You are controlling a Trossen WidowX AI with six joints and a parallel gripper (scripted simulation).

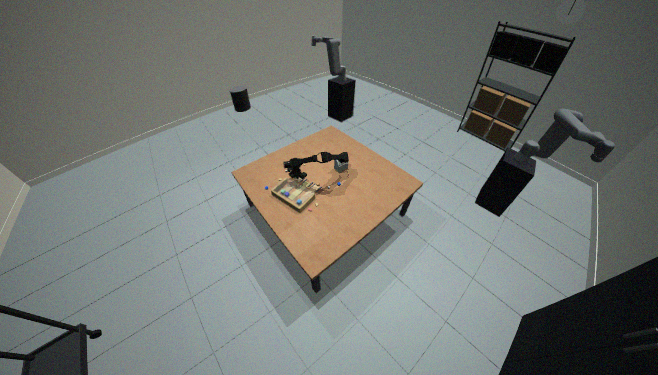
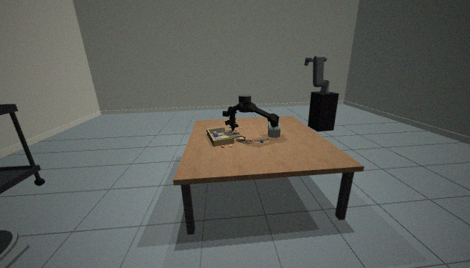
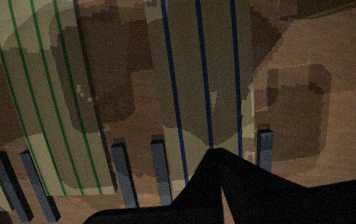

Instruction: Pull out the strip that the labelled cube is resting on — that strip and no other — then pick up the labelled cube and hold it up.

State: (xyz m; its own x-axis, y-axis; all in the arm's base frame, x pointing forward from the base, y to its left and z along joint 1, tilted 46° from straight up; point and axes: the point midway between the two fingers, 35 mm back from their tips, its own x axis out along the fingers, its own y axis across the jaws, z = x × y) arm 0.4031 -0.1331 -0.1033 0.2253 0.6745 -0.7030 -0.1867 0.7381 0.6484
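Two strips show; your gripper (image 1: pixel 298 177) (image 2: pixel 233 131) (image 3: pixel 215 155) is together, empty. The blue-lined strip (image 3: pixel 200 75) runs upward from its tips, lower centre.

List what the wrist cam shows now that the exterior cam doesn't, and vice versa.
Wrist only: green lines on one strip and blue lines on another, plus the upright blue-grey posts near the strip ends.

Exterior only: the arm's grey base, the table legs and a second arm on a black pedestal.

Both: the table top and the hand.
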